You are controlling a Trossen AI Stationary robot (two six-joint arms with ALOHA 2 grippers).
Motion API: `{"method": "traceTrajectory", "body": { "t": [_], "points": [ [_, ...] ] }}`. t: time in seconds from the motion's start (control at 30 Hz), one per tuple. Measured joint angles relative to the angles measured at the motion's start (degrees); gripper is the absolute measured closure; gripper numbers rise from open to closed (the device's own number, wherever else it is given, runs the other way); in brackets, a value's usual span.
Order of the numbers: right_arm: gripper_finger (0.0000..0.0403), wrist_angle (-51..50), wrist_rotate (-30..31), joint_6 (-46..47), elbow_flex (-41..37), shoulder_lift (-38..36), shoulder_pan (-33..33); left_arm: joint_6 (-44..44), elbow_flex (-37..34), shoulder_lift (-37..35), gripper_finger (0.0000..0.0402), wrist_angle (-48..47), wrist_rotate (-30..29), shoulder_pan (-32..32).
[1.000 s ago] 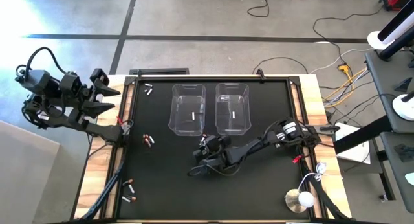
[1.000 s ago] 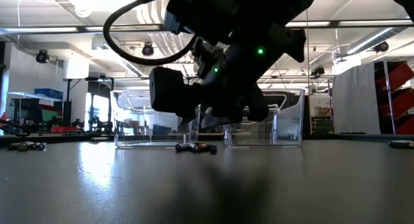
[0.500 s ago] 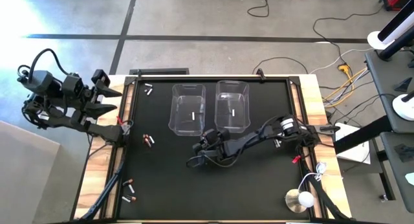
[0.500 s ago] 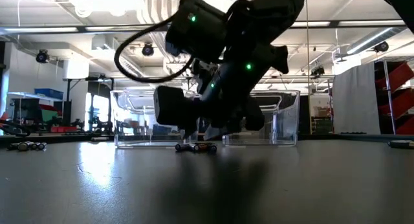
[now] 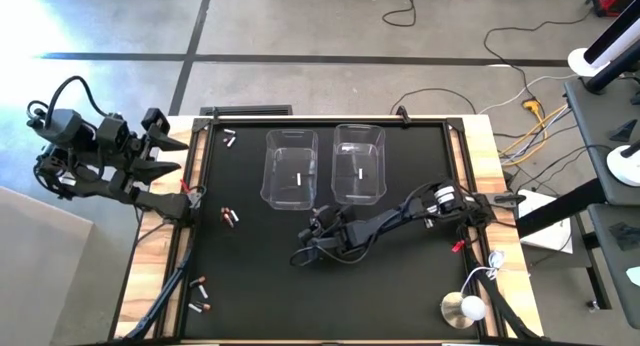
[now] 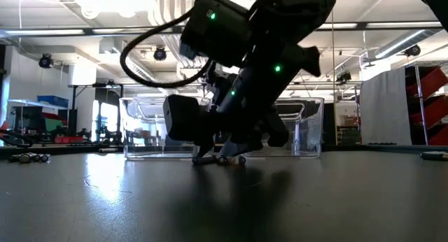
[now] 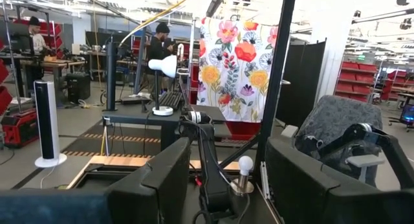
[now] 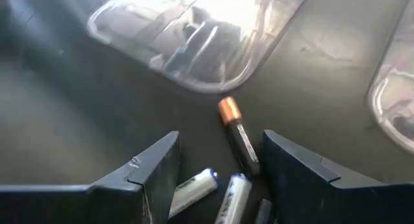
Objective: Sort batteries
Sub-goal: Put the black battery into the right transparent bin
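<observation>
The right hand point(image 5: 316, 222) is low over the black desk point(image 5: 250, 286), just in front of the gap between the two clear plastic bins. Its fingers point(image 8: 152, 169) are spread, with nothing pinched between them. In the right wrist view a dark battery with a copper end point(image 8: 237, 137) lies on the mat between the fingers, and two silvery-white batteries point(image 8: 213, 188) lie just beside it, nearer the camera. The rounded corner of the left bin point(image 8: 194, 43) sits just beyond them. The low view shows the hand point(image 6: 220, 147) down at desk level with those cells point(image 6: 222, 159) under it.

Each bin already holds one white cell: the left bin point(image 5: 291, 169) and the right bin point(image 5: 359, 166). More batteries are scattered on the desk: a pair near the far left corner point(image 5: 229, 139), a pair at the left of the mat point(image 5: 230, 216), and several at the near left corner point(image 5: 200, 298).

The left hand point(image 5: 165, 156) hangs off the desk's left edge, well apart from everything, its fingers point(image 7: 158, 179) spread and empty.
</observation>
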Motion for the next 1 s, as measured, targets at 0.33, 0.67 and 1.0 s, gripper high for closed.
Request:
{"method": "traceTrajectory", "body": {
  "t": [0.33,0.67,1.0],
  "points": [
    [0.0193,-0.9,-1.0,-0.9,0.0,-0.3,2.6,-0.3,0.0,0.0,0.0221,0.0,0.0,0.0],
    [0.0193,-1.0,1.2,-1.8,-0.1,-0.3,2.1,-0.6,0.0,0.0,0.0221,0.0,0.0,0.0],
    [0.0219,-1.0,1.9,-3.7,-0.1,-0.3,-1.6,-1.6,0.0,0.0,0.0221,0.0,0.0,0.0]
  ]
}}
